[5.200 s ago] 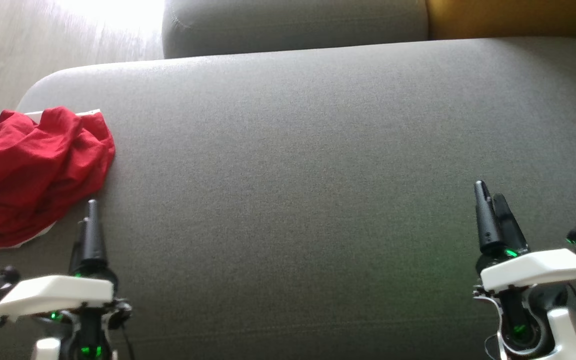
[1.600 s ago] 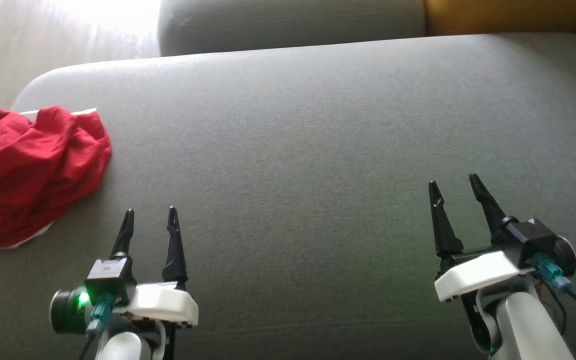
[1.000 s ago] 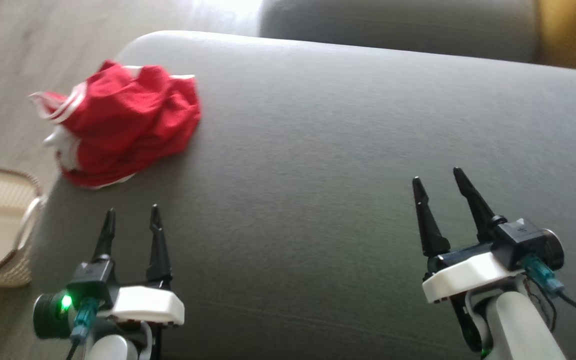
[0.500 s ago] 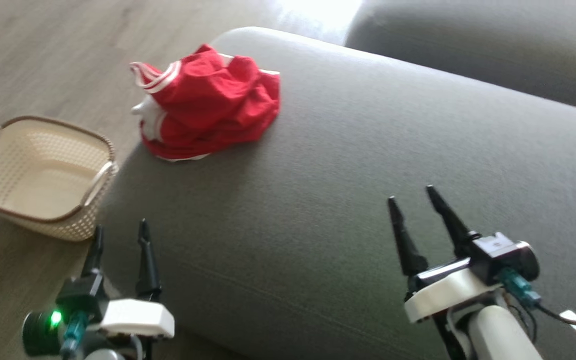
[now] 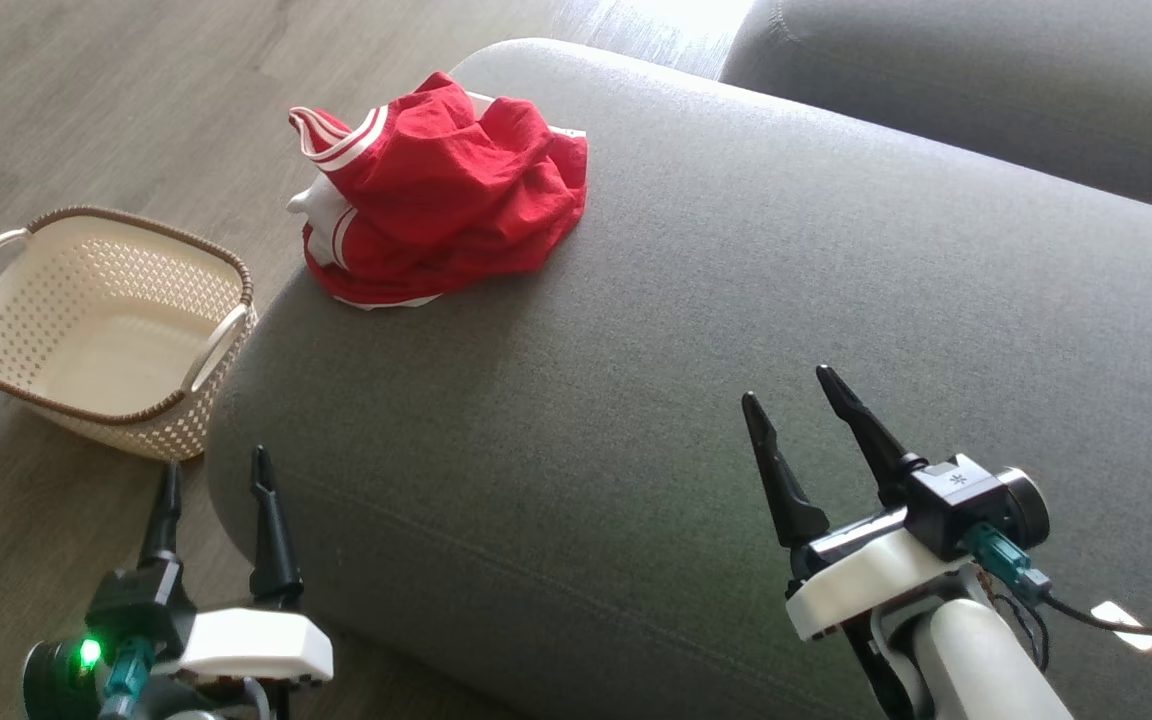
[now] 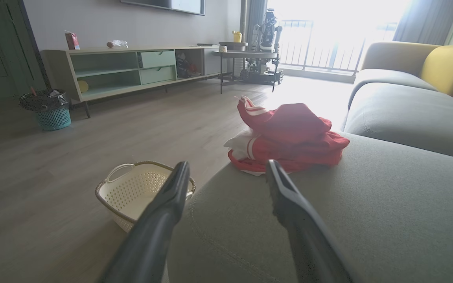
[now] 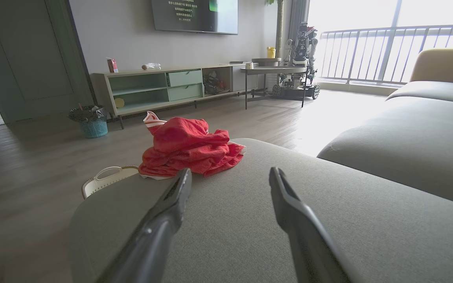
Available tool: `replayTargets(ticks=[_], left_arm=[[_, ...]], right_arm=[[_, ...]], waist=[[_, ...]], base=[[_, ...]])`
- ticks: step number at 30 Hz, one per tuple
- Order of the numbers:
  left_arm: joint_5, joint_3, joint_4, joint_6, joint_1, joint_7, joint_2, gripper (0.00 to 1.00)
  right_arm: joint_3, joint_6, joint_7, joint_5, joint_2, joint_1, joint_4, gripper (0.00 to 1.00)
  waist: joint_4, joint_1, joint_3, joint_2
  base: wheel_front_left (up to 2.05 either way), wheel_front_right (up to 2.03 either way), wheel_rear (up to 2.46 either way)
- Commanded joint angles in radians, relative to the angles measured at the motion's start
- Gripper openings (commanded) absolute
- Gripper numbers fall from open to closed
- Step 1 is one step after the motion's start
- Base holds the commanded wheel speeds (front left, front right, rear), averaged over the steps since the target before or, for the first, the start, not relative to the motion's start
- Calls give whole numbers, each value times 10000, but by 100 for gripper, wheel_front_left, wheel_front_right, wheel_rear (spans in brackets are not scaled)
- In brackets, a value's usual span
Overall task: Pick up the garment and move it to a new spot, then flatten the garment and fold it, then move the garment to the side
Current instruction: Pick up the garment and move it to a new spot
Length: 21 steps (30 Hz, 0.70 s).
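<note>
Both wide open, holding nothing: left pincer [image 5: 216,460] lower left, right pincer [image 5: 786,385] lower right. Crumpled red garment [image 5: 446,190] lies upper centre-left on the sofa cushion [image 5: 736,300] corner, with a cream basket [image 5: 136,430] on the floor [image 5: 86,90] beside it.

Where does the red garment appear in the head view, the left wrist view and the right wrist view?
Head view: red garment near the top, left of centre, at the grey cushion's corner.
Left wrist view: red garment just right of centre, mid-height.
Right wrist view: red garment just left of centre, mid-height.
Shared landmark: cream basket on the floor, lower left of the garment in each.
</note>
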Motion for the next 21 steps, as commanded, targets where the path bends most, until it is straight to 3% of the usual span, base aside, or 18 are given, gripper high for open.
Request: replayTargets(ticks=[1,9,17,21], left_arm=[[-21,396,-339,49,-295,-122,-2,100],[105,627,-127,-229,-548,-122,54,100],[156,1266,-262,-439,-999,-122,392,100],[36,1549,-117,-779,-1497,-122,701,100]], right_arm=[[183,-2,-65,32,-73,-429,-315,100],[-267,-2,-65,-8,-73,-195,-472,100],[-324,-2,6,-384,-73,-420,-783,100],[-396,-2,288,-623,-73,-763,-1327,100]], waist=[[-18,0,-16,0],[-124,0,23,0],[-931,0,911,0],[-1461,0,1572,0]], base=[[0,0,0],[0,0,0],[0,0,0],[0,0,0]])
